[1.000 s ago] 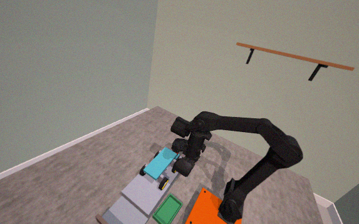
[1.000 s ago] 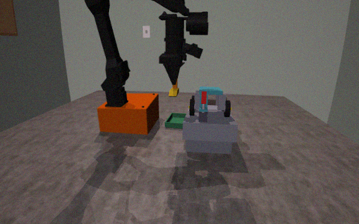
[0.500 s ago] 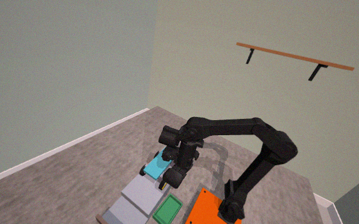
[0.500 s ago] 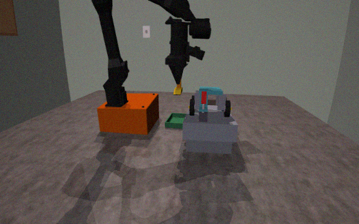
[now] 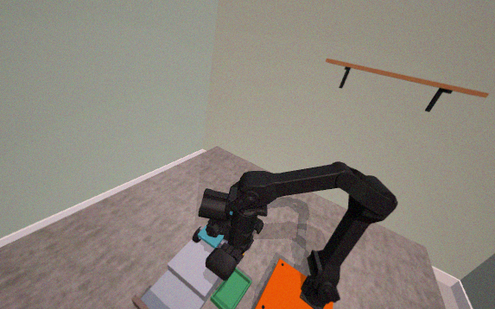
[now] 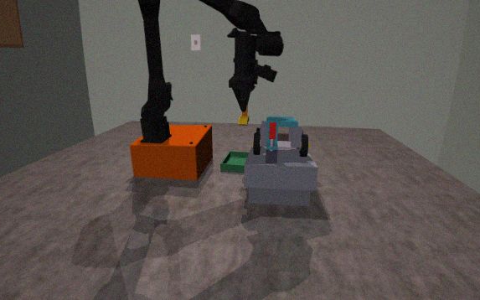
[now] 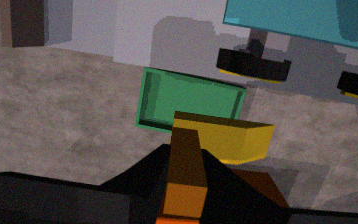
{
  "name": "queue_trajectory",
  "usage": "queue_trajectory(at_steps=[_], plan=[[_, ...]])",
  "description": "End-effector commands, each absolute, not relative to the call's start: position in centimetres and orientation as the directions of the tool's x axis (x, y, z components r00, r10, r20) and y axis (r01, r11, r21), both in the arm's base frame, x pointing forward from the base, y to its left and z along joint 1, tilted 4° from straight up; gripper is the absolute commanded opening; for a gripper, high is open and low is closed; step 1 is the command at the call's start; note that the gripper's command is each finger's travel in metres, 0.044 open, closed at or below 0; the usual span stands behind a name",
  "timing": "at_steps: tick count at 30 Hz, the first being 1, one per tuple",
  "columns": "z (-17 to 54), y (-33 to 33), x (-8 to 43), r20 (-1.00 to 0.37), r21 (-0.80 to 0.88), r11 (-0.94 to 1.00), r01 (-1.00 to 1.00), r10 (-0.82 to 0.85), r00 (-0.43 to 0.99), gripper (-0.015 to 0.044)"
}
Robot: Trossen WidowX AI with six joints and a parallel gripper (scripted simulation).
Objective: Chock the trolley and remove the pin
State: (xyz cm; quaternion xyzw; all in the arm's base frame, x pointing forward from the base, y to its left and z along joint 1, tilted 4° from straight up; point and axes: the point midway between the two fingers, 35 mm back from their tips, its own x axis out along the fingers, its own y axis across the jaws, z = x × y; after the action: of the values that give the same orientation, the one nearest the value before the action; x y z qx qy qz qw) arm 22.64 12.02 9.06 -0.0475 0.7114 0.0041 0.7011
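Observation:
My gripper (image 6: 244,110) (image 7: 182,154) is shut on the orange handle of the yellow chock (image 6: 243,121) (image 7: 235,140). The chock hangs in the air beside the ramp (image 5: 197,264) (image 6: 281,177) (image 7: 95,30), partly over the green tray in the wrist view; its rubber base cannot be made out. The teal trolley (image 5: 211,236) (image 6: 290,121) (image 7: 300,20) stands on the ramp, with two black wheels on the near side in the wrist view. The red-headed stop pin (image 6: 272,131) stands upright at its uphill end. The green tray (image 5: 232,288) (image 6: 236,162) (image 7: 195,95) is empty. The arm hides part of the trolley in the top view.
The orange box (image 5: 280,285) (image 6: 166,162) under the arm's base stands on the other side of the tray from the ramp. A brown end board (image 5: 138,302) (image 7: 27,22) closes the ramp's low end. A shelf (image 5: 404,78) hangs on the wall, far from the gripper.

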Motion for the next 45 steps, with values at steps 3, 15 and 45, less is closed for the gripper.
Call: queue_trajectory(at_steps=[3, 15, 45], plan=[[8.8, 14.5, 23.1, -0.999, -0.052, 0.996, -0.068, -0.053, -0.007, 0.0], [8.5, 18.3, 23.7, -0.998, -0.064, 0.996, -0.067, -0.065, -0.007, 0.0], [6.1, 18.9, 26.6, -0.987, -0.163, 0.984, -0.067, -0.163, 0.003, 0.0]])
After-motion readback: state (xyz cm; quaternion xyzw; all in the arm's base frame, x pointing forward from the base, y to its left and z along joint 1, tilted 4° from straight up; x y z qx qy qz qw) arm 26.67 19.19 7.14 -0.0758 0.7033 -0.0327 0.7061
